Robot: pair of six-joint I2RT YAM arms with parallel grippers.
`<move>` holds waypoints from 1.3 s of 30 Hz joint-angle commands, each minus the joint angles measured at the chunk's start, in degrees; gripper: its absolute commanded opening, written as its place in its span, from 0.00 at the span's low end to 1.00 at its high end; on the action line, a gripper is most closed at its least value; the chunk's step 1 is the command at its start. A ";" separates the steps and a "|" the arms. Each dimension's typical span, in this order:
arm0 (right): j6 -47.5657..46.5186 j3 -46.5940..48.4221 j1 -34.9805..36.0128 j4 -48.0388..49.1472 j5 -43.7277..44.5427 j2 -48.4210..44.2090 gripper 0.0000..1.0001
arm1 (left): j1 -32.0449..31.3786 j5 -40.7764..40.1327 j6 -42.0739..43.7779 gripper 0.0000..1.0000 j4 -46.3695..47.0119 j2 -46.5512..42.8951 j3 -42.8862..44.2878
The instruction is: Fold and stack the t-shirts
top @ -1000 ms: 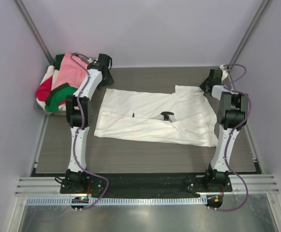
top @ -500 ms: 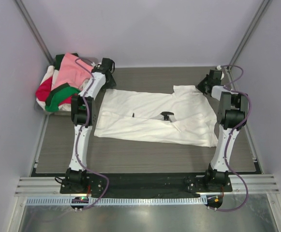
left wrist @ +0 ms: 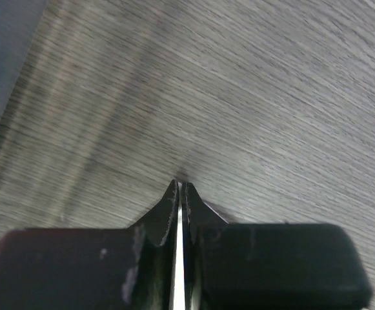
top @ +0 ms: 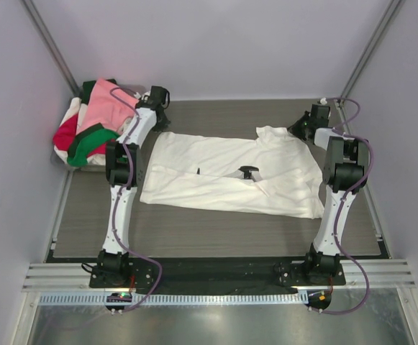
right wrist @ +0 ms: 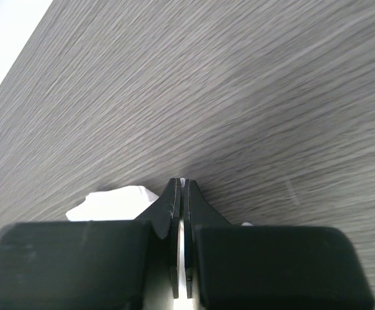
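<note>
A plain white t-shirt (top: 216, 172) lies spread across the middle of the table (top: 216, 115). At its far left corner, my left gripper (top: 162, 122) has its jaws pressed together. The left wrist view shows a thin white strip of cloth between them at the left gripper (left wrist: 180, 187). My right gripper (top: 296, 128) is at the far right corner, shut on a bunched bit of the shirt. White cloth (right wrist: 113, 201) pokes out beside the right gripper (right wrist: 182, 182) in its wrist view. A pile of pink, red, green and white t-shirts (top: 90, 122) sits at the far left.
A small black object (top: 248, 171) lies on the white shirt near its middle. The table's side walls stand close on the left and right. A metal rail (top: 216, 277) carrying the arm bases runs along the near edge.
The left gripper moved slightly right to the shirt's far left corner and went from open to shut. The right gripper, still shut, drew the far right corner a little leftward.
</note>
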 commanded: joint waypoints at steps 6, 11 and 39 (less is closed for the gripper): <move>-1.84 0.98 5.30 -2.48 -7.31 -9.26 0.01 | -0.13 1.05 -0.39 0.00 -1.20 -10.42 -8.11; -1.50 -4.36 6.19 -7.51 -7.84 -16.83 0.01 | -0.13 2.72 -0.48 0.00 1.88 -20.28 -19.29; -3.53 -35.73 3.20 -25.26 2.61 -59.28 0.01 | 0.92 3.51 0.31 0.00 7.76 -47.98 -54.10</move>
